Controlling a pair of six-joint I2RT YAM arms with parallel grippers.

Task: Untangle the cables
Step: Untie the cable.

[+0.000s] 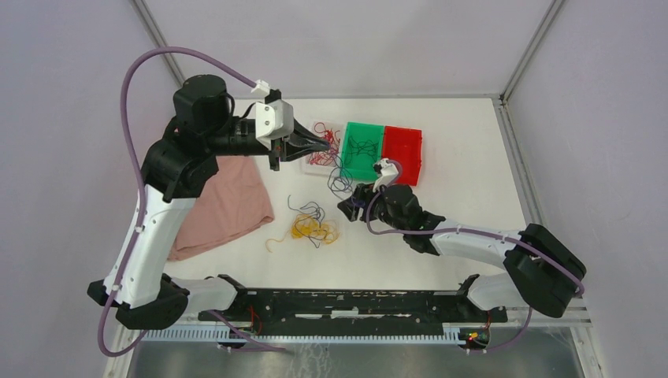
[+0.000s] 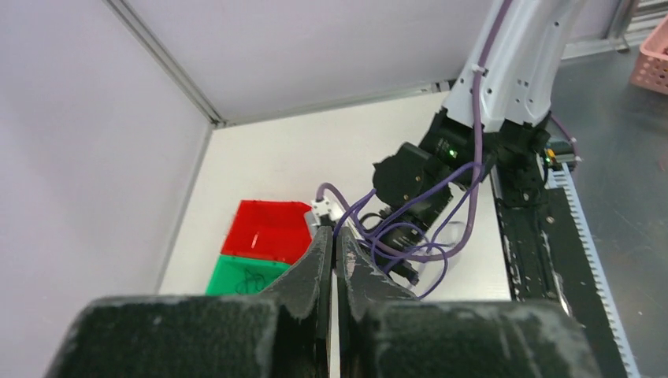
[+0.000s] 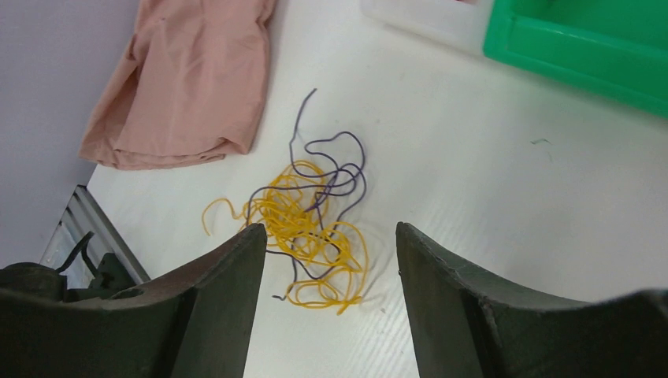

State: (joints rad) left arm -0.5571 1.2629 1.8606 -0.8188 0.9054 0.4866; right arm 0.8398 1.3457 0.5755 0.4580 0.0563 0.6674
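Right gripper [image 3: 331, 236] jaws wide apart, empty, over yellow-and-dark cables [image 3: 315, 228] mid-worktop; bare worktop [image 1: 378, 264] toward near edge. Left gripper [image 1: 325, 146] pinched shut above red wires [image 1: 321, 156] in clear tray [image 1: 309, 167] near far edge; grip on wire untellable.

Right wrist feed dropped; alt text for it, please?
The right gripper hangs open above a tangle of thin yellow and dark purple wires on the white table. A pink cloth lies upper left, a green plastic bin upper right.

Pink cloth [image 1: 228, 206] at the white table's [image 1: 465, 173] left, green bin [image 1: 364, 126] touching red bin [image 1: 406, 146] farther back
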